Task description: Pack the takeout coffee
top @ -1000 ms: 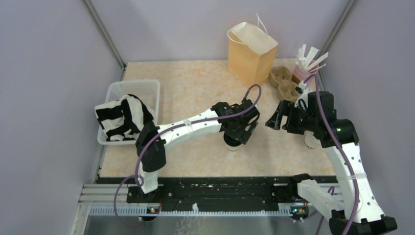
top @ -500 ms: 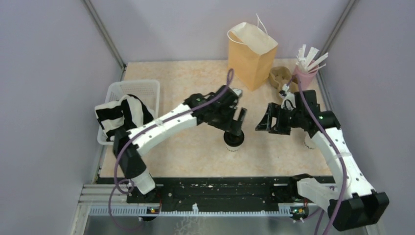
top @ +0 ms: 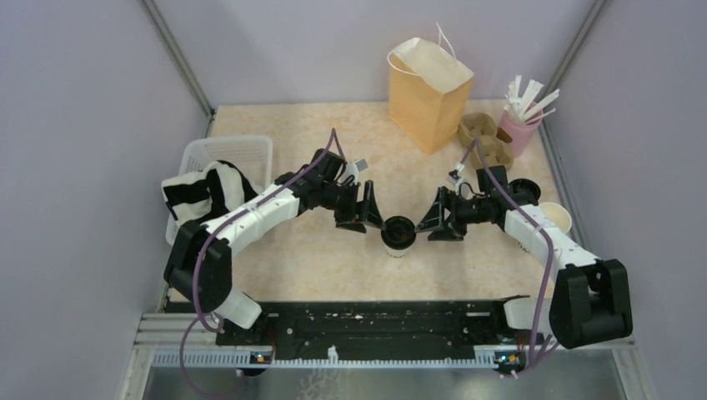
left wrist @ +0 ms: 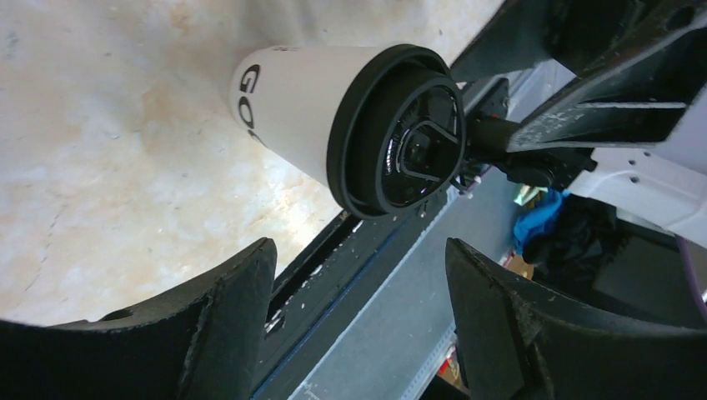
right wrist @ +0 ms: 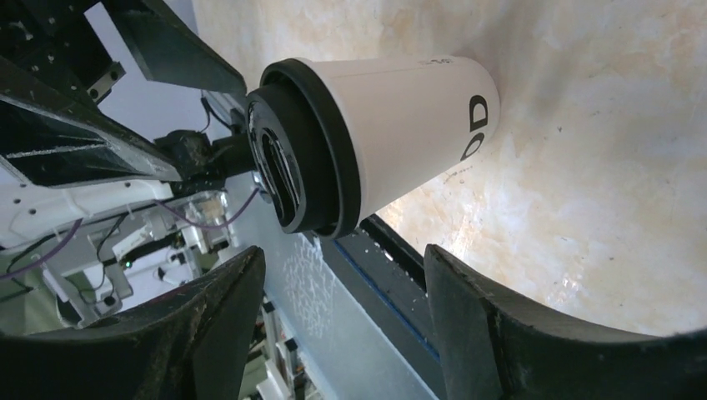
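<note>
Between both pairs of spread jaws, the lidded coffee cup (top: 398, 232) stands, seemingly untouched.

Far right: upright brown paper bag (top: 429, 93); cardboard cup carrier (top: 485, 142) just beside it; pink cup (top: 517, 133) holding white wrapped straws (top: 527, 96). Right edge: lidless white paper cup (top: 555, 219). Left: white basket (top: 250, 143), striped cloth (top: 204, 200) draped over its left rim. Mottled beige table (top: 317, 142).
</note>
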### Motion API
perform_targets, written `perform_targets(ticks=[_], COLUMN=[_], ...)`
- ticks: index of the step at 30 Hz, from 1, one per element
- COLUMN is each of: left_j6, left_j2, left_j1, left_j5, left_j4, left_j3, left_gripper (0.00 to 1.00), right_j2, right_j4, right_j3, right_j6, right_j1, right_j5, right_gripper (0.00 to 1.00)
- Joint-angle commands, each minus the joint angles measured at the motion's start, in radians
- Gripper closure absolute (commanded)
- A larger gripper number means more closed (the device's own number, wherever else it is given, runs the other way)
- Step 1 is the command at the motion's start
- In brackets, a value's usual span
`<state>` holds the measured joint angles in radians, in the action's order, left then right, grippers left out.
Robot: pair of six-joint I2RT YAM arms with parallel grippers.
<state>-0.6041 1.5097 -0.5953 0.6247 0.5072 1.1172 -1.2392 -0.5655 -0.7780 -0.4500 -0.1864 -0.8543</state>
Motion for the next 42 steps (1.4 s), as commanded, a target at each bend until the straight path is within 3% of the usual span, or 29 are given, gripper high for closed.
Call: perform_targets(ticks=[1,12,27,35,42], left_j6=[0.010,0.049,0.079,0.096,0.122], left_j2=[0.029,0.127,0.191,0.218,0.251], left_j1=[0.006,0.023,0.028,0.051,0.071], left_j5=[0.143,0.179,0.173,0.116,0.050], left_j4=[-0.147,-0.157,-0.162,-0.137,-0.107], left_j3=[-0.019,-0.001,-0.016,-0.077,-0.118], left_gripper=[0.20,0.30,0.32,0.37,0.41], right_j2=[-0.040,-0.125,-0.194,-0.210,-0.259], right_j4=[0.146,0.233,0.344,0.437,0.368], right_j3=[0.026,0.041,0.092,0.196,0.189], right_j6=[-0.006,-0.013,-0.065,-0.153,-0.143], right_j1=[0.007,0.005,0.007,0.008,0.008], right_j5=[-0.100,-0.141,-0.134,-0.016,0.110], right_gripper=[0.30,0.33,0.39,0.43,0.43])
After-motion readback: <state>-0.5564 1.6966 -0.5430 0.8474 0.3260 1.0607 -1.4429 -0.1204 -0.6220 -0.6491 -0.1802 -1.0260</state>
